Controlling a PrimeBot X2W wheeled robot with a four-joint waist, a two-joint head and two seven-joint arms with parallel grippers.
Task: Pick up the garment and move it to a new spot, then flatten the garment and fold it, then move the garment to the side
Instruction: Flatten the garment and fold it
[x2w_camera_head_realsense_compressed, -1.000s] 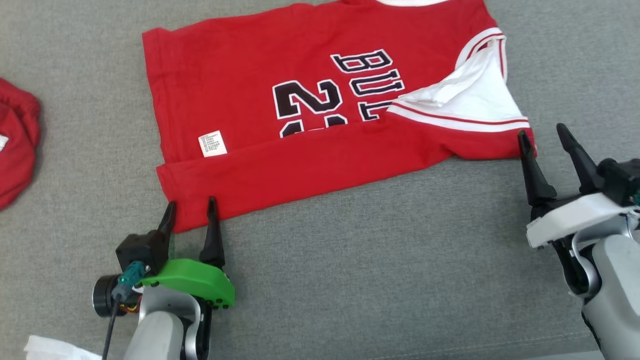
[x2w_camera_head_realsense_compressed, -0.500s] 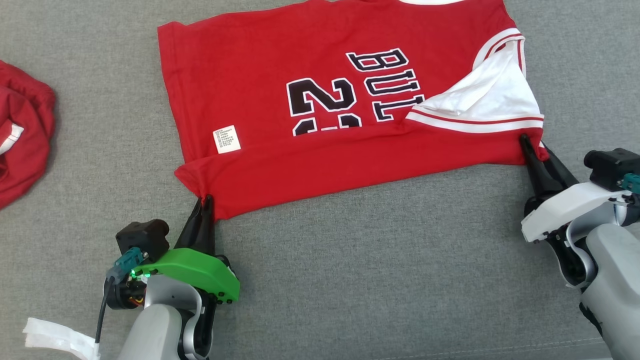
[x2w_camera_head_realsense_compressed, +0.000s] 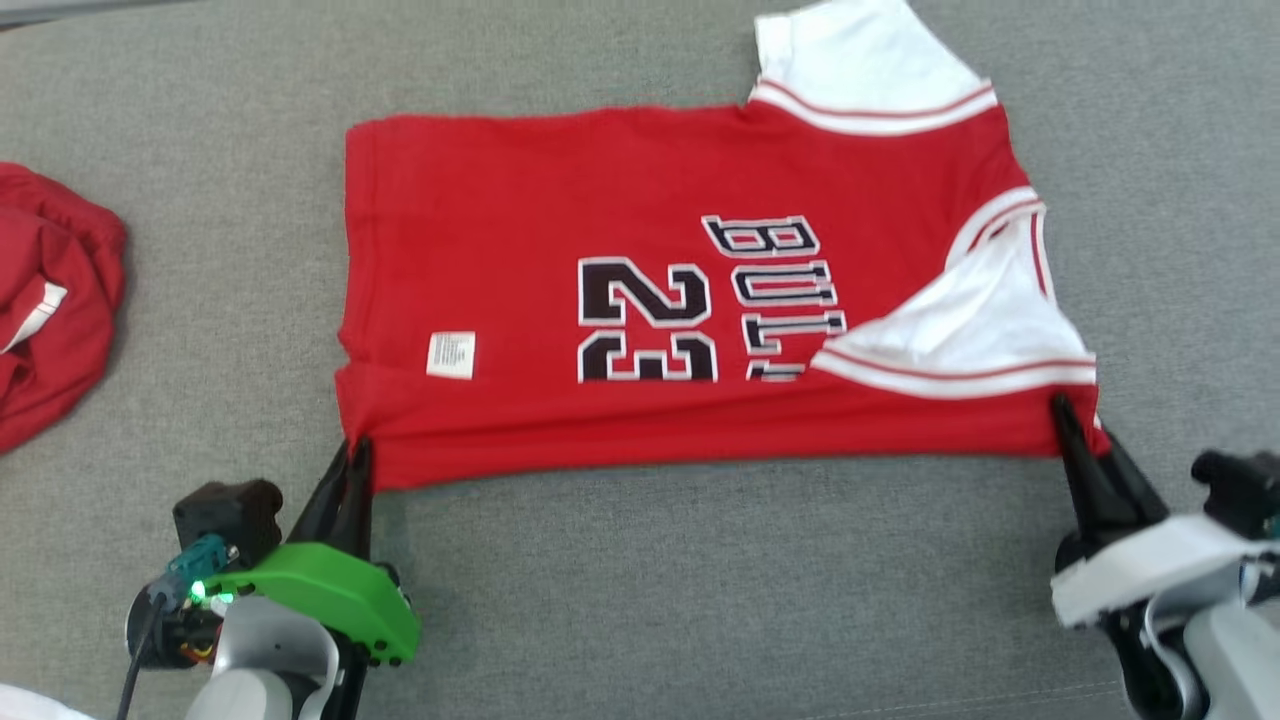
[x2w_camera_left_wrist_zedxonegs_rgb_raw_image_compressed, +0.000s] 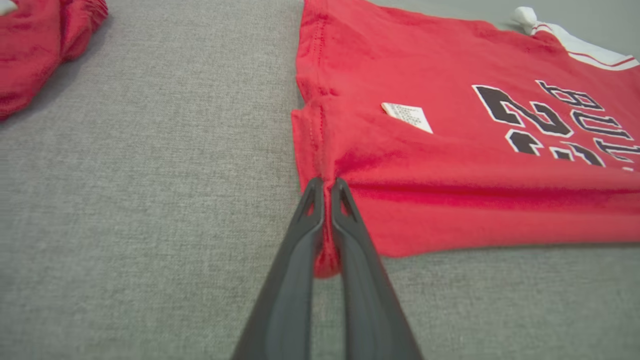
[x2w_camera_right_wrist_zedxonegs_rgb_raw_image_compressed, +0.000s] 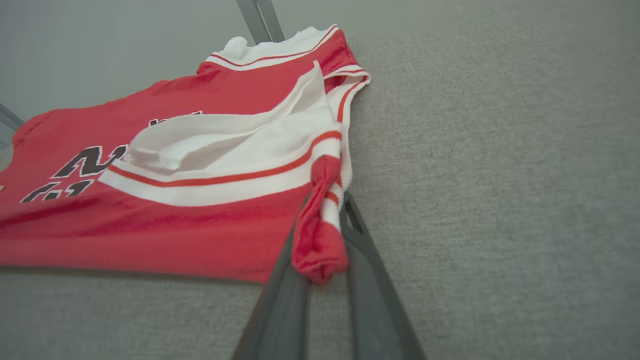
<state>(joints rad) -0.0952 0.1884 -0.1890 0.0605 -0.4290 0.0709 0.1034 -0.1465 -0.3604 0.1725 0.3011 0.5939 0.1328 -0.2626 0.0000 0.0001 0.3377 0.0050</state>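
Grey fabric (x2w_camera_head_realsense_compressed: 700, 580) may drag, so with left gripper (x2w_camera_head_realsense_compressed: 357, 450) at seven o'clock and right gripper (x2w_camera_head_realsense_compressed: 1060, 408) at four clamped shut on the jersey (x2w_camera_head_realsense_compressed: 560, 200) corners, I'd lift both evenly, taut.

From here I see bright, soft, even light, coming from overhead I think; the grey cloth surface (x2w_camera_head_realsense_compressed: 640, 600) reads flat and matte. Shadows are thin: a dark line under the near edge of the jersey (x2w_camera_left_wrist_zedxonegs_rgb_raw_image_compressed: 450, 210). The head view is slightly smeared. In the wrist views the fingers (x2w_camera_left_wrist_zedxonegs_rgb_raw_image_compressed: 295, 280) go soft near the bottom, and the right wrist view's far background is hazy.
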